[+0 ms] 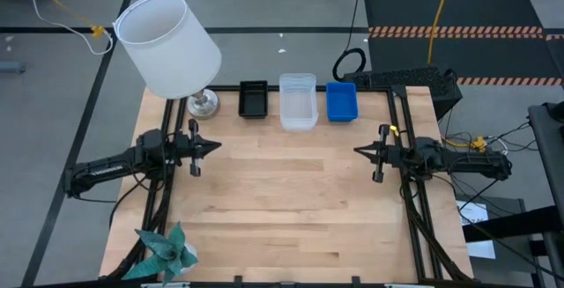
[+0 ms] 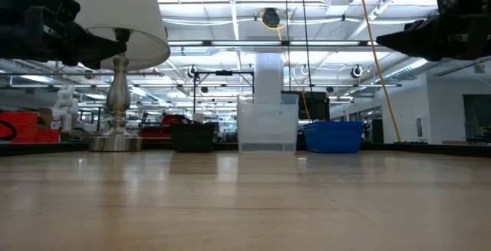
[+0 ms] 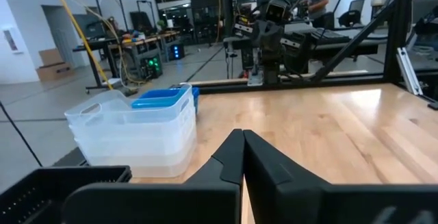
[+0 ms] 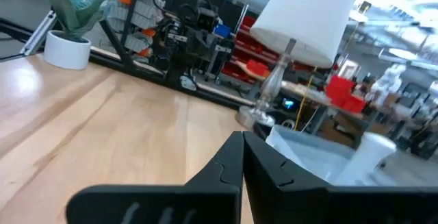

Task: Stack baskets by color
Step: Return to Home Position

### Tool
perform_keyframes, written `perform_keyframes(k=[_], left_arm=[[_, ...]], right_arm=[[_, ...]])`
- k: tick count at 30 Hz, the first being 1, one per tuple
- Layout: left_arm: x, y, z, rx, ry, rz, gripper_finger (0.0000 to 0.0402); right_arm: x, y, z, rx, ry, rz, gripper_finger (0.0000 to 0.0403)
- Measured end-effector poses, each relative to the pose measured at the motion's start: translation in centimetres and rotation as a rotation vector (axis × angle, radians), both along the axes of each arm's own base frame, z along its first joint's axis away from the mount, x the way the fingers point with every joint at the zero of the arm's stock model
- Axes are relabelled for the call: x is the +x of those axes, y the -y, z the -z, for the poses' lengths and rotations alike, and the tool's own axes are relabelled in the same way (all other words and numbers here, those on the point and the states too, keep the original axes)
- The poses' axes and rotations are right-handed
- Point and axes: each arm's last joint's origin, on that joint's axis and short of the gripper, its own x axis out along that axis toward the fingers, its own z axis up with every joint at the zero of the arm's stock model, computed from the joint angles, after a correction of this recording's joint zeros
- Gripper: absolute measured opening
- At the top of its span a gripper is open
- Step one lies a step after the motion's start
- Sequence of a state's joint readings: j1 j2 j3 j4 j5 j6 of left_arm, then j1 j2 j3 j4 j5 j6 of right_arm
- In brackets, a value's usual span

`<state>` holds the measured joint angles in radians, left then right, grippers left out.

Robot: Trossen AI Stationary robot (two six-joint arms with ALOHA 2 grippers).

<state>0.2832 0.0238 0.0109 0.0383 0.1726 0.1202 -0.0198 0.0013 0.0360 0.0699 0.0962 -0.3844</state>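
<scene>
Three stacks of baskets stand in a row along the table's far edge: a black stack point(image 1: 253, 99) on the left, a clear stack point(image 1: 298, 101) in the middle, a blue stack point(image 1: 341, 101) on the right. Each rests with its bottom on the wood. The low view shows the same row: black stack point(image 2: 193, 137), clear stack point(image 2: 267, 124), blue stack point(image 2: 333, 136). My left gripper point(image 1: 217, 146) hangs shut at the table's left side, pointing level toward the right. My right gripper point(image 1: 358, 151) hangs shut at the right side, pointing left. Both are above the table and touch nothing.
A lamp with a big white shade point(image 1: 167, 45) stands on its metal foot point(image 1: 204, 103) at the far left corner, beside the black stack. A green leafy plant in a white pot point(image 1: 165, 253) sits at the near left corner. Bare wood point(image 1: 291, 200) lies between the arms.
</scene>
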Motion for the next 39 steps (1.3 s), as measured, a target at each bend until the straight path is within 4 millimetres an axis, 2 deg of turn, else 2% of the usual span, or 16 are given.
perform_keyframes(k=[10,24,33,39], left_arm=[[0.01,0.0,0.01,-0.007,-0.001,0.0,0.0014],[0.01,0.04,0.0,0.098,-0.011,0.015,0.0004],[0.08,0.37,-0.02,0.037,-0.001,0.082,0.0002],[0.52,0.82,0.47,0.011,-0.058,0.113,0.0002]], right_arm=[[0.02,-0.02,0.4,0.017,-0.04,-0.003,0.0],[0.01,0.0,0.29,0.042,-0.026,0.0,0.0],[0.01,0.0,0.29,0.041,-0.025,0.0,0.0],[0.01,0.0,0.29,0.04,-0.025,0.0,0.0]])
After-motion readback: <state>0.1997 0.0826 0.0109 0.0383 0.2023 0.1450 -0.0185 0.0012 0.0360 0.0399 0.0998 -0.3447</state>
